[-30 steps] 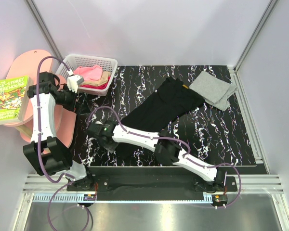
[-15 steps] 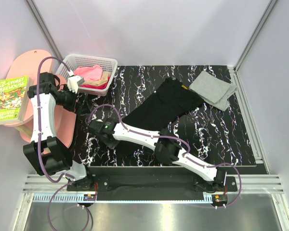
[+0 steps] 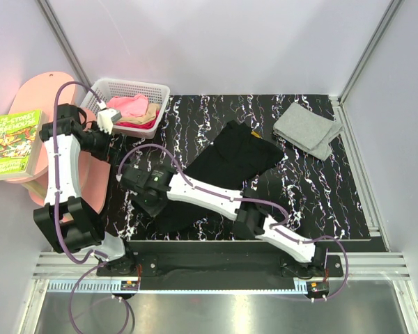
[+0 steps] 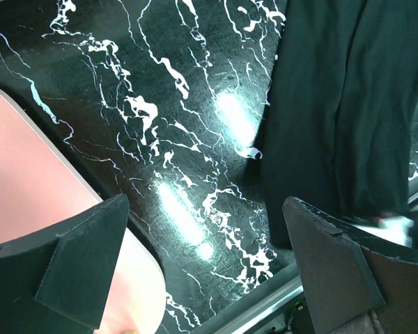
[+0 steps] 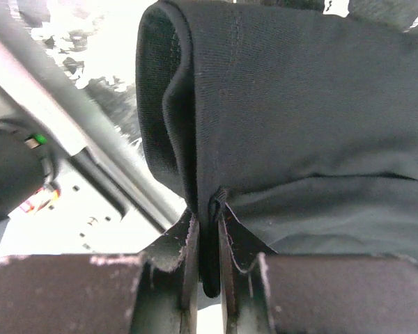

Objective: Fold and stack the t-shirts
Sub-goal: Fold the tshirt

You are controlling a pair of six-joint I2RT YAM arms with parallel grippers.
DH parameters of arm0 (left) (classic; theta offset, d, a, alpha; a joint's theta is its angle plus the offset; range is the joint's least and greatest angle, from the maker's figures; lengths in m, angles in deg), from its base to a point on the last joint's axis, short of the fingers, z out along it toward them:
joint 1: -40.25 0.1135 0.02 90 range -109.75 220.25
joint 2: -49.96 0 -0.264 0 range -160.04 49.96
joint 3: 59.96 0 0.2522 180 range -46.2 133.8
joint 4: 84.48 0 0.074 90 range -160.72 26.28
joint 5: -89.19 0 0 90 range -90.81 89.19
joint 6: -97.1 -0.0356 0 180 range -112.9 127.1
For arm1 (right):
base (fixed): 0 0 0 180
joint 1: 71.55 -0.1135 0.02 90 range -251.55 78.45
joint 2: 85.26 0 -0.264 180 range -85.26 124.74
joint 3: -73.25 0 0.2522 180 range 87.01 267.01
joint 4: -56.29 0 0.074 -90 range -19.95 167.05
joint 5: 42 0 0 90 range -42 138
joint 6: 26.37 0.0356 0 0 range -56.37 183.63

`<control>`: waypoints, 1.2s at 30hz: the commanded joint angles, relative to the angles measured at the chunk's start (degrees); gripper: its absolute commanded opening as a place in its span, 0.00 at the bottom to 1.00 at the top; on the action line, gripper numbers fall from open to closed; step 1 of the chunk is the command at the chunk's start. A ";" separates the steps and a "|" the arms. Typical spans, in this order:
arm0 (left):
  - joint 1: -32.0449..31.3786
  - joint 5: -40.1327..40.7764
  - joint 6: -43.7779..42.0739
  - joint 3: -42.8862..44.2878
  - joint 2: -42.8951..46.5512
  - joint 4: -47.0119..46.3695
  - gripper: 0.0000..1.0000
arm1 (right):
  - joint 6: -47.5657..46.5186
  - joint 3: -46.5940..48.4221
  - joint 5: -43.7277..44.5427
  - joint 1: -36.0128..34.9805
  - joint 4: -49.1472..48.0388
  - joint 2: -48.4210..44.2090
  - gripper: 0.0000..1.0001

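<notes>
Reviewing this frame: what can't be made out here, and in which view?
- black t-shirt: in the top view its near-left end lies under the right arm. The left wrist view cuts it off at the right edge.
- right gripper: in the top view the wrist hides its fingertips. Only its own camera shows them shut on the fold.
- piled shirts in the basket: they overlap and are too small to count.
- right wrist view: the background is washed out.

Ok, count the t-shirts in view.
5: black t-shirt mid-table, pinched in the right gripper; grey t-shirt folded at the far right; pink cloth, tan cloth and red cloth bunched in the white basket, where more may be hidden.
</notes>
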 commanded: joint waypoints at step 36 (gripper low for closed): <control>-4.26 2.94 1.82 4.00 -1.01 -0.75 0.99 | -1.31 -51.30 -1.40 27.99 -21.93 -34.52 0.12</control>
